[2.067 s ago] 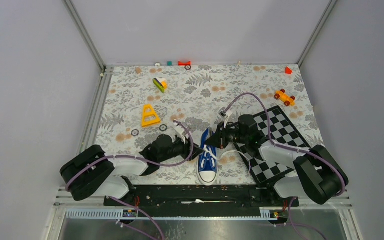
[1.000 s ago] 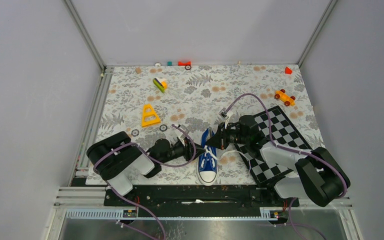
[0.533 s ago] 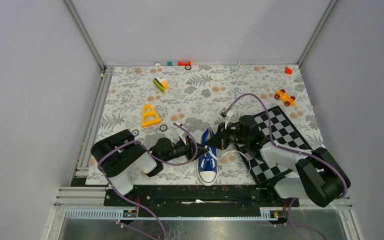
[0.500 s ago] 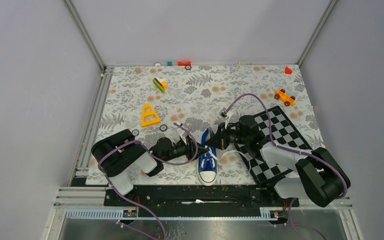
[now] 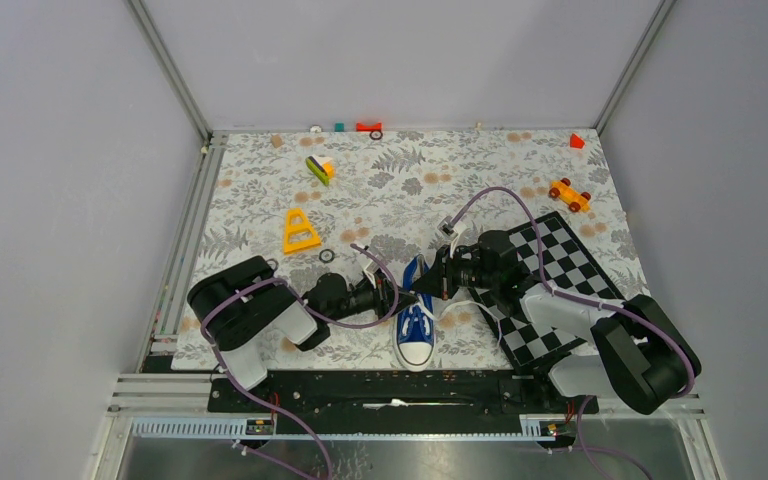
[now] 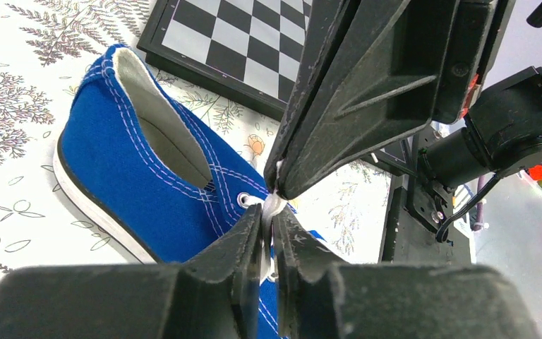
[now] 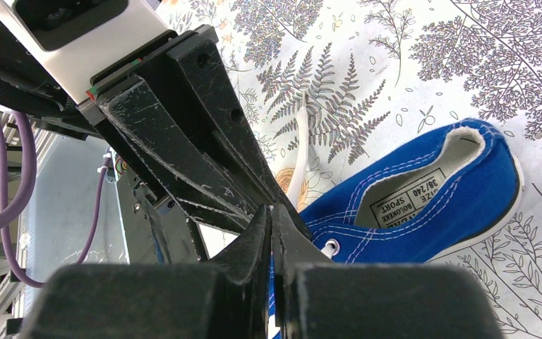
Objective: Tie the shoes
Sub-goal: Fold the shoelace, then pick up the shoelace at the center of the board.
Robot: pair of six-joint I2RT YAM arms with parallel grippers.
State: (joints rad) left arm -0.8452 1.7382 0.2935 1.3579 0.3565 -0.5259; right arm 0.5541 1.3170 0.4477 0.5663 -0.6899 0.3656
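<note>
At the middle of the table's near edge, just left of the chessboard, the sneaker lay with its long axis running from near edge to far edge. Its white toe cap faced the near edge and its open heel the far edge. You had both arms bent low over it, one from each side, and their tips met above the top eyelets, close to the heel opening. Your right hand was pinched fully closed, with a white lace showing at its tip. Your left hand sat right against that tip, its fingers squeezed on the same short strand with almost no gap between them. Neither hand was the nearer; both gripped the lace just above its eyelet. I judge the coming move turned on pulling across the sneaker's axis, toward the left and right edges, since a pull along it could drag the sneaker.
</note>
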